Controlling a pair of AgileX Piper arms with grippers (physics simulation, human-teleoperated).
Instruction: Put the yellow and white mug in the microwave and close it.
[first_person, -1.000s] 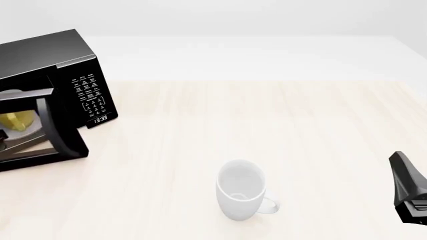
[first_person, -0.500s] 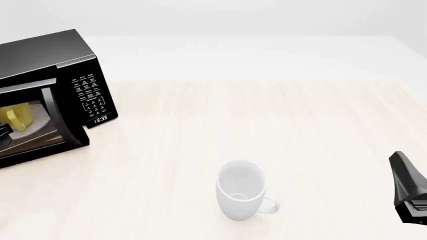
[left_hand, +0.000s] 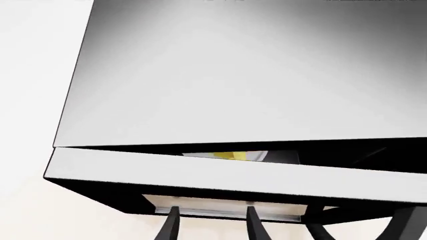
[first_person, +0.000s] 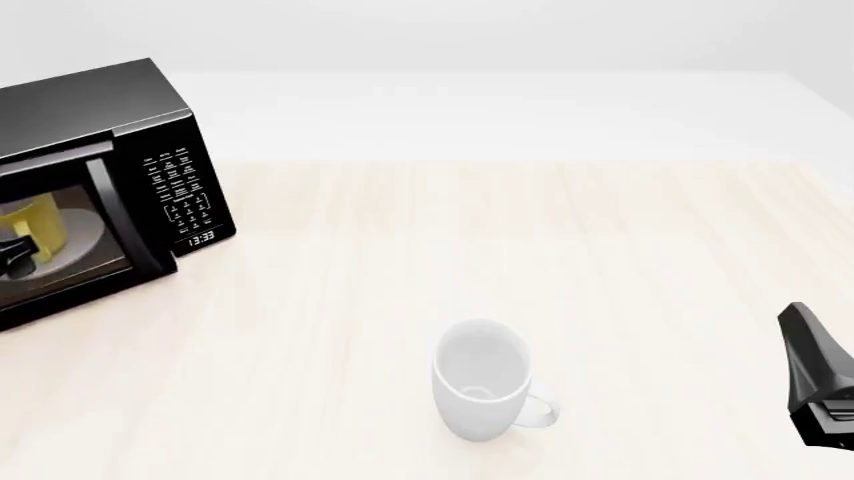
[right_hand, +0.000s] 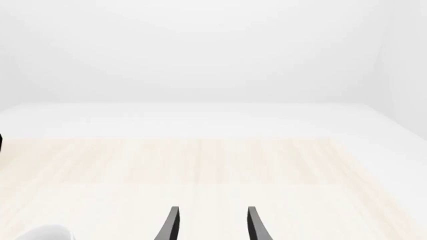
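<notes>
On the microwave (first_person: 100, 190) at the far left, we read 13:33 on its small digital clock (first_person: 202, 238). The white keypad lettering (first_person: 180, 188) above it is too small for us to read.

The yellow and white mug (first_person: 40, 232) sits inside the microwave (first_person: 107, 160), far left of the larger mug (first_person: 483, 392).

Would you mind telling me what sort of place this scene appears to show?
Probably a simulated kitchen-style tabletop: a black microwave with a yellow and white mug inside, and a white mug, on a pale wooden table against blank white surroundings.
</notes>
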